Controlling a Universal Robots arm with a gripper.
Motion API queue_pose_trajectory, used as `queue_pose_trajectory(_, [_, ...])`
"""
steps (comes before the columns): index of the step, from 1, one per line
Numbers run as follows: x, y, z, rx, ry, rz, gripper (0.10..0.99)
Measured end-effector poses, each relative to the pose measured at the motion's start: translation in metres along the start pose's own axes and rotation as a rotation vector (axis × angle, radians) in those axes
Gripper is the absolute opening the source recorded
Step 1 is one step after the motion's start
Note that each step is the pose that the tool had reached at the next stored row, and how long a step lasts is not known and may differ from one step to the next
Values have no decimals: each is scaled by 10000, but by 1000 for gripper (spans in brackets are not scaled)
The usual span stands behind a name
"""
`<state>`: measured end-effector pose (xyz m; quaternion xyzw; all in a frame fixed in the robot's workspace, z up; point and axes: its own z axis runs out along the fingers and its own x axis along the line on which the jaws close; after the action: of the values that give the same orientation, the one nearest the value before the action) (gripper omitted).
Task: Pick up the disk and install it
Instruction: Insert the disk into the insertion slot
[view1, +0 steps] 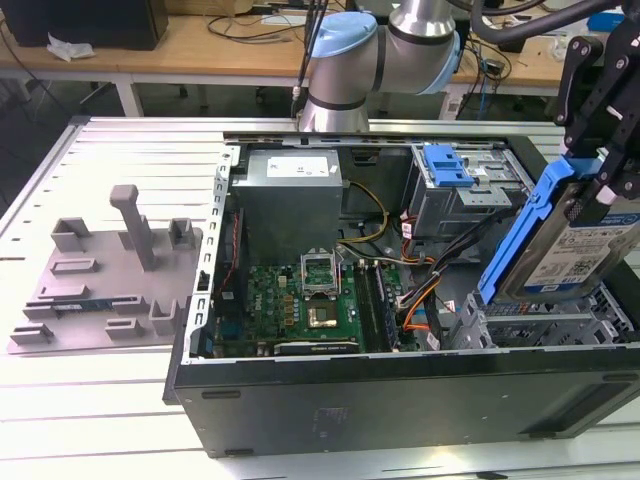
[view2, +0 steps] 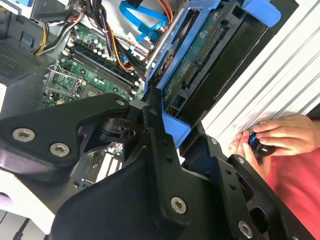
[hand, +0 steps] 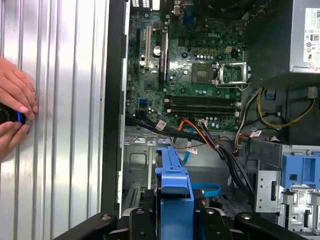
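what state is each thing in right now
computer case, lying on its side, side panel off
disk, held tilted over the computer case, not seated
gripper, shut on the disk
processor socket, cover plate swung open
person's hand, resting on the ribbed table, fingers on a small dark object
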<state>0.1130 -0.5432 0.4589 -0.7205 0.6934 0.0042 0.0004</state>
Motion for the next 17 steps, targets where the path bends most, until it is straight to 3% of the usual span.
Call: queue_pose_trajectory(17, [1, -11, 81, 0, 0, 168, 369])
